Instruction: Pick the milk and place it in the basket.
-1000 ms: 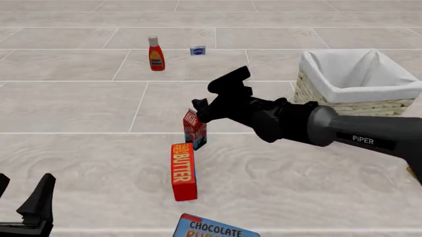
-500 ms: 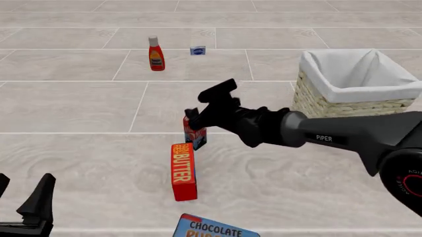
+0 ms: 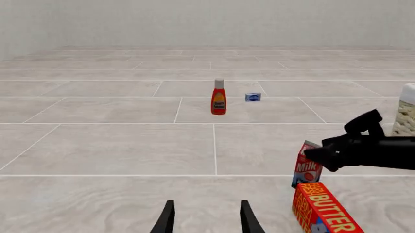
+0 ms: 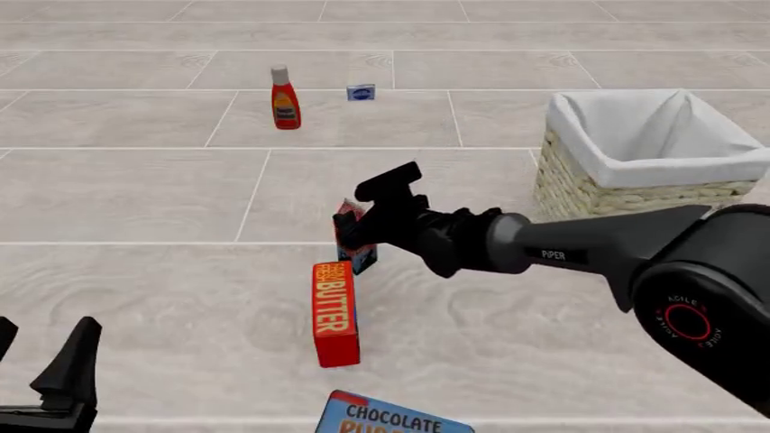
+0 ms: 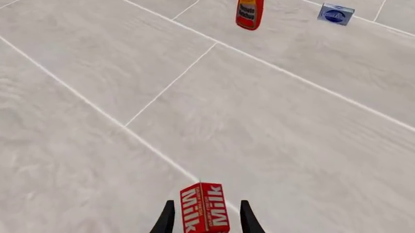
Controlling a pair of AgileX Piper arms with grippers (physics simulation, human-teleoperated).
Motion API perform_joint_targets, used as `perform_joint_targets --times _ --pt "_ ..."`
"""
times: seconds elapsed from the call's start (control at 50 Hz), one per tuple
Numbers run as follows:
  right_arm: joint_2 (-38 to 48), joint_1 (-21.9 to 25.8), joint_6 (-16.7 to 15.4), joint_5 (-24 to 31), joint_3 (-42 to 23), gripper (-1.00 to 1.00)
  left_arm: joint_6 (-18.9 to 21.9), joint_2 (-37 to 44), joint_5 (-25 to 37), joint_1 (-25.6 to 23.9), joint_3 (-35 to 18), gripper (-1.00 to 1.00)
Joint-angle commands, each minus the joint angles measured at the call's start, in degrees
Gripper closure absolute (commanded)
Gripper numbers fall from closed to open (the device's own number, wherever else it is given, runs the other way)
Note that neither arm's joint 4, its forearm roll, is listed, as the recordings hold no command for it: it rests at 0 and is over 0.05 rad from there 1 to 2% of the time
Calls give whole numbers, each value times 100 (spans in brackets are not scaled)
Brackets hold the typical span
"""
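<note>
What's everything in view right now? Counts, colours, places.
milk: 1, red top, dark blue base, mid floor, between the right gripper's fingers
butter box: 1, red, lying just near of the milk
ketchup bottle: 1, red, white cap, far left, upright
small blue box: 1, blue and white, far, right of the ketchup
chocolate box: 1, blue, near edge, cut off
basket: 1, pale wicker, white lining, right
floor: 1, pale tiled
right gripper: black, fingers straddling the milk, open
left gripper: black, near left, open, holding nothing
</note>
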Motion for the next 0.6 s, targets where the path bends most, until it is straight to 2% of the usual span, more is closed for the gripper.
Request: perform_joint_targets --times 0.02,0.36,0.38,0.6 --pt "238 30 78 -44 -91 -100 -1 0 0 0 0 -100" --pt "466 6 163 -55 -191 -100 -1 -1 0 0 0 -100" --pt "487 -95 106 -22 -253 100 -1 -1 0 1 0 -100" --pt "319 -2 101 -30 -132 100 -2 1 0 -1 0 -100"
